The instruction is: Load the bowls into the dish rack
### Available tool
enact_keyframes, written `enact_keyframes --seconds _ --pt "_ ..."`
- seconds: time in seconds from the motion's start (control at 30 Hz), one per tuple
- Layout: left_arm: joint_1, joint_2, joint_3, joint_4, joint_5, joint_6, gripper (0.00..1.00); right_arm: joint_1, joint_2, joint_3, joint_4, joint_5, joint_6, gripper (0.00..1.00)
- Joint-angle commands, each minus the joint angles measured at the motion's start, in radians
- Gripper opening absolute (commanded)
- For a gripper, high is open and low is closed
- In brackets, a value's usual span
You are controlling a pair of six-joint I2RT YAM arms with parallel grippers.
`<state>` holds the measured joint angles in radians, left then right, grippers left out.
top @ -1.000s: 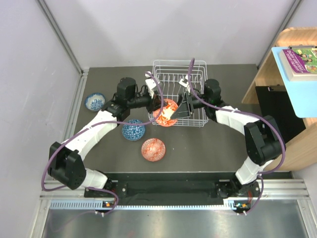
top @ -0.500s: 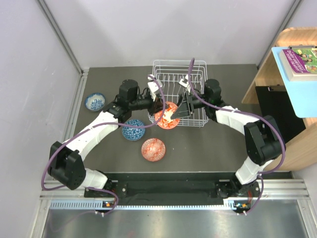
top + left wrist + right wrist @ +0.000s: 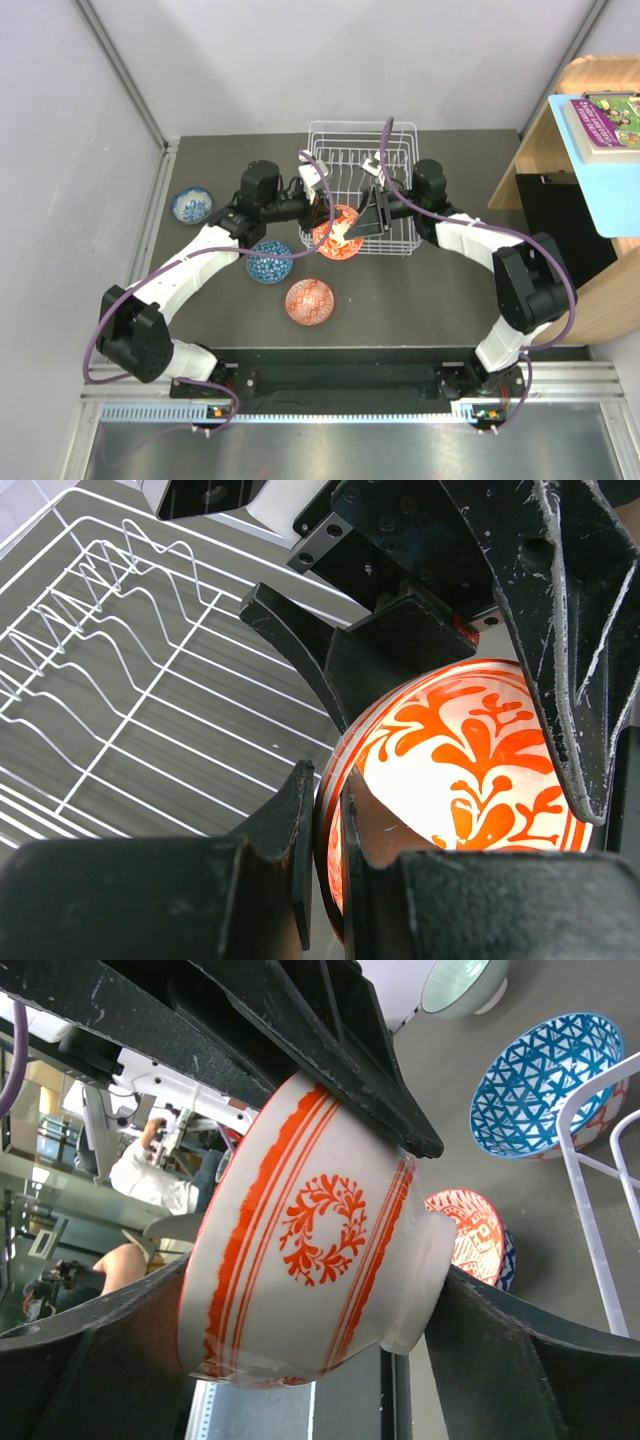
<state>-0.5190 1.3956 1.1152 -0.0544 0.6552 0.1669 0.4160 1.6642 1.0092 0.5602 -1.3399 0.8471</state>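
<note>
**A:** Where is the orange bowl?

**B:** The orange bowl (image 3: pixel 470 770) is tipped on its side between the two claws, at the near left corner of the rack (image 3: pixel 395 150). The left claw (image 3: pixel 325 790) is clamped on its rim, one finger inside and one outside.

**A:** And the right claw?

**B:** The right claw (image 3: pixel 362 222) faces the left one. Its fingers stand wide apart on either side of the bowl's outer wall, and the upper one lies against it. I cannot tell whether they press.

**A:** What is in the way?

**B:** The two claws crowd each other around the bowl. The rack's wire wall runs just beside the right claw, and its wavy prongs rise just past the left claw.

**A:** And around them?

**B:** On the table (image 3: pixel 420 290), a blue bowl (image 3: pixel 270 262) sits under the left arm, behind its claw. The other orange bowl (image 3: pixel 310 301) is near it, toward the arm bases. A second blue bowl (image 3: pixel 191 206) is well apart, out to the left.
</note>
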Motion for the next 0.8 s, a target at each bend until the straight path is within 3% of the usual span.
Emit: enact_keyframes --seconds 0.0,0.23,0.5,0.57,0.67,0.77 --pt "-0.012 -0.023 0.018 0.059 -0.016 0.003 0.00 0.014 -0.026 0.028 0.050 -0.015 -0.036 0.80" --pt "-0.013 -0.012 0.018 0.064 -0.006 -0.004 0.00 0.015 -0.023 0.035 0.052 -0.025 -0.028 0.64" --pt "-0.013 -0.012 0.018 0.059 0.011 -0.001 0.01 0.015 -0.015 0.032 0.078 -0.027 -0.003 0.19" --pt "-0.013 -0.012 0.021 0.059 0.021 0.000 0.13 0.015 -0.015 0.029 0.078 -0.022 -0.005 0.10" --pt "-0.013 -0.014 0.018 0.059 0.044 0.005 0.22 0.012 -0.014 0.028 0.079 -0.015 -0.006 0.00" --pt "-0.013 -0.014 0.021 0.033 0.053 0.008 0.35 0.006 -0.014 0.025 0.079 -0.007 -0.008 0.00"
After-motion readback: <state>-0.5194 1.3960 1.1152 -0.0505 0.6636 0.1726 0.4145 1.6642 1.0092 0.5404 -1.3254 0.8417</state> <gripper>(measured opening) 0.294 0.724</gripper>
